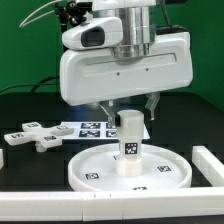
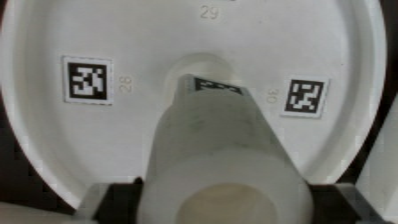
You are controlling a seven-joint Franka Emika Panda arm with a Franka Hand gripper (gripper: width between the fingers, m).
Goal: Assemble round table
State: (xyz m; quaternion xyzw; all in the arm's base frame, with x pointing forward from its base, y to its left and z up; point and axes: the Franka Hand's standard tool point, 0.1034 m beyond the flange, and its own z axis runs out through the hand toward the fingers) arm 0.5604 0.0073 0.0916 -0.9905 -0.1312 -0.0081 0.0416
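The white rimmed disc top (image 1: 100,168) lies flat on the dark table near the front. The short cylindrical leg (image 1: 129,142) stands upright at the disc's centre, a marker on its side. My gripper (image 1: 130,112) hangs straight above and is shut on the leg's upper end. In the wrist view the leg (image 2: 222,140) runs down to the disc (image 2: 107,140), with two markers on either side, and dark fingertips (image 2: 121,200) press its flanks. The cross-shaped foot (image 1: 33,136) lies on the table at the exterior view's left.
The marker board (image 1: 90,129) lies behind the disc, partly hidden by the arm. A long white edge bar (image 1: 213,166) lies at the exterior view's right. Another white bar runs along the front edge (image 1: 60,206).
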